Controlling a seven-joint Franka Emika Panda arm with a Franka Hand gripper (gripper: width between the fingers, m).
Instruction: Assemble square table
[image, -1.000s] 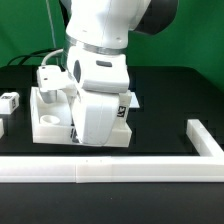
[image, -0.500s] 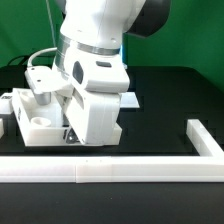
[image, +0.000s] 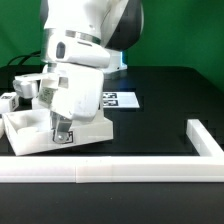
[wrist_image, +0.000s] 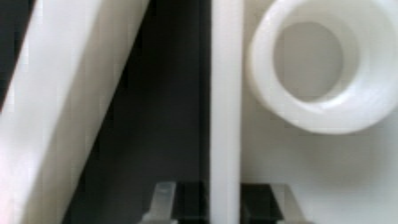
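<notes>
The square table (image: 28, 138) is a white slab with a raised rim, lying on the black board at the exterior view's left, close behind the front rail. My gripper (image: 62, 133) is shut on its rim, and the arm's bulk hides much of the slab. In the wrist view the thin rim (wrist_image: 224, 90) runs straight between my two dark fingers (wrist_image: 173, 200), the gripper (wrist_image: 221, 197) clamped on it. A round corner socket (wrist_image: 270, 60) shows beside the rim. A small white tagged leg (image: 8, 100) stands at the far left.
The long white rail (image: 120, 170) borders the board in front and turns back at the exterior view's right (image: 206, 140). The marker board (image: 120, 100) lies behind the arm. In the wrist view a white strip (wrist_image: 63, 110) runs alongside the rim across a dark gap.
My arm has moved to the exterior view's left, dragging the square table with it toward the left end of the rail. The marker board is now uncovered. The grip stayed shut.
</notes>
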